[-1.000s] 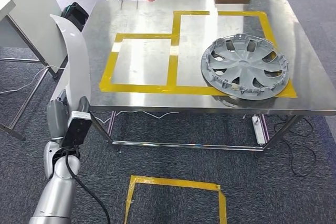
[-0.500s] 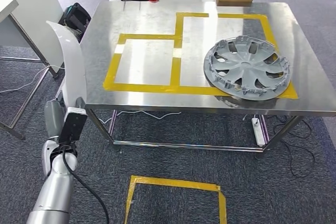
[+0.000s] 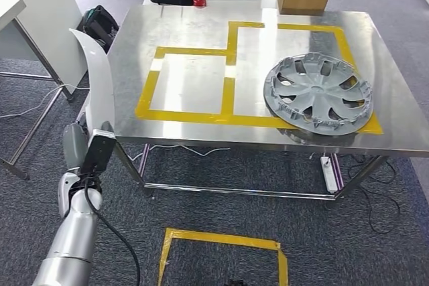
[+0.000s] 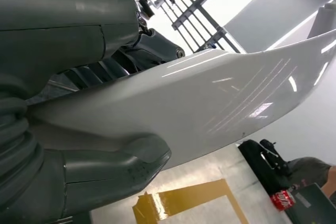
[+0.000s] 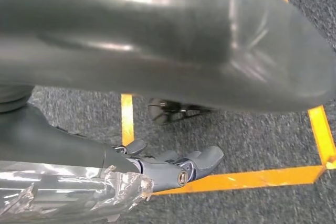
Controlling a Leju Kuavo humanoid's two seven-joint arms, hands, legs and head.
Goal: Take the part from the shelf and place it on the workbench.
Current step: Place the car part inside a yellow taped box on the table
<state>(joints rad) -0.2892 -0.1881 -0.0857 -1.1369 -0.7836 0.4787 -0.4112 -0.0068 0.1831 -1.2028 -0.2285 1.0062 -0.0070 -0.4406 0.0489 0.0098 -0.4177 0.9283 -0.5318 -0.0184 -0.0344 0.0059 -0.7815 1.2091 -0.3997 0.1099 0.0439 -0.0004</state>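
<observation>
The part, a glossy white curved panel [image 3: 98,78], stands upright at the left of the head view, beside the steel workbench's [image 3: 253,132] left corner. Since the earlier frame the whole scene has shifted down-frame; the camera moved. The left hand [image 4: 79,145] clamps the panel between thumb and fingers. The right hand [image 5: 174,166] hangs over carpet, fingers extended together, holding nothing.

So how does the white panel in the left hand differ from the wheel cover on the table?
The white panel is long, curved, smooth and glossy; the wheel cover is round, grey and full of spoke openings. The panel stands upright beside the table, held by the left hand; the wheel cover lies flat on the table, overlapping the yellow tape. Both look like car body parts.
</observation>
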